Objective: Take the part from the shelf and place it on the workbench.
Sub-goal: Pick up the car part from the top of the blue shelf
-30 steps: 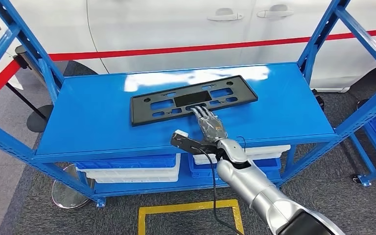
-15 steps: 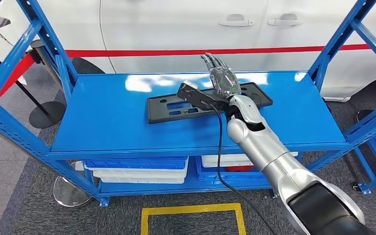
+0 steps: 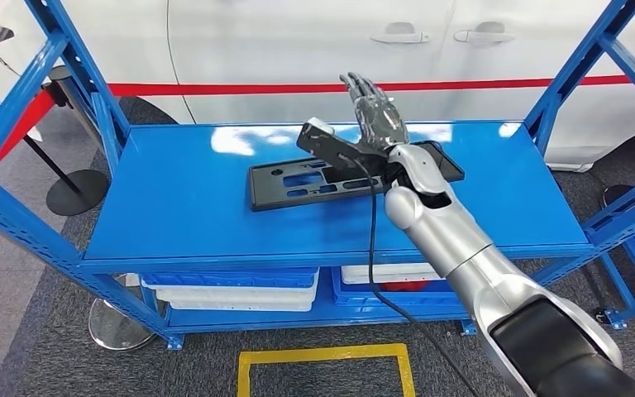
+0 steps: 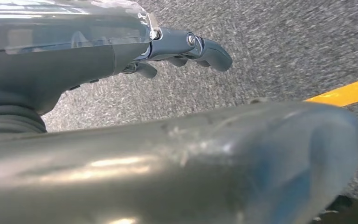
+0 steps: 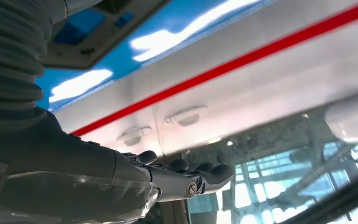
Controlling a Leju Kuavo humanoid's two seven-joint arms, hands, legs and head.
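Blue shelf (image 3: 174, 215) holds black part (image 3: 298, 182); right robot hand (image 3: 376, 116) above, fingers spread, empty.

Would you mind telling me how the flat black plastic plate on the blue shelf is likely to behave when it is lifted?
The flat black plastic plate looks thin and full of cut-outs, so it is probably light. Being long and slender, it may flex if lifted by one end. It lies flat on the glossy blue shelf, so it would likely slide rather than tip.

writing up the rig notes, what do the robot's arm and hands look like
The right arm is a chain of rounded silver segments ending in a black shell near the shoulder, with a thin black cable hanging beside it. The right hand has dark fingers under a glossy clear cover. The left hand has dark fingers.
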